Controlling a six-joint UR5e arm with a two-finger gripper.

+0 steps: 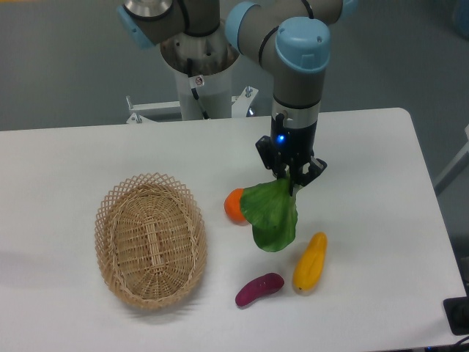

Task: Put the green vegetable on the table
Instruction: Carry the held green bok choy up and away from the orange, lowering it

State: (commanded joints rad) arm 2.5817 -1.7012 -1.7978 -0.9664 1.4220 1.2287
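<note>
The green vegetable (271, 218) hangs straight below the claw (291, 178), its long axis running down toward the near side. The claw pinches its upper end; whether the leaf tip touches the surface (381, 183) is unclear. Broad, dark, crinkled leaf. An orange (233, 205) sits just left, a yellow vegetable (310, 262) near right.

Woven wicker and smooth plastic
Basket (150, 249) rough, open-weave wicker; table (381, 183) smooth matt white; leaf (271, 214) crinkled; eggplant (259, 289) glossy.
</note>
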